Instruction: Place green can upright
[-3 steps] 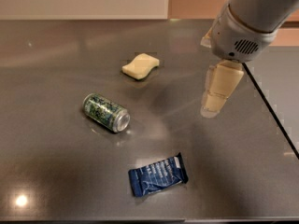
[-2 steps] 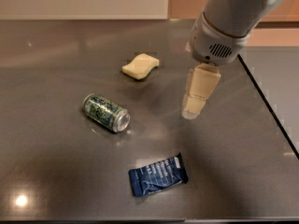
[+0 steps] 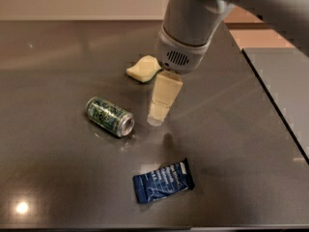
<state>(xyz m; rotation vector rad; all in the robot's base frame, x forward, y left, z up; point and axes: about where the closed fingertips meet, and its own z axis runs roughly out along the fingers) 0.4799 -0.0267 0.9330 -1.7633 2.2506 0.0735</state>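
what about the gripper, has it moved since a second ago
Yes. The gripper has moved left, from well right of the sponge to just in front of it, near the green can.

Kitchen-like place: dark polished counter (image 3: 58,178) holding sponge (image 3: 144,68), snack packet (image 3: 163,181), end effector (image 3: 155,119) hovering above.

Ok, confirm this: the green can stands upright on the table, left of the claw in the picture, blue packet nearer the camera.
Wrong: the green can lies on its side, not upright; the camera view shows it. It is on the table, left of the claw, blue packet nearer the camera.
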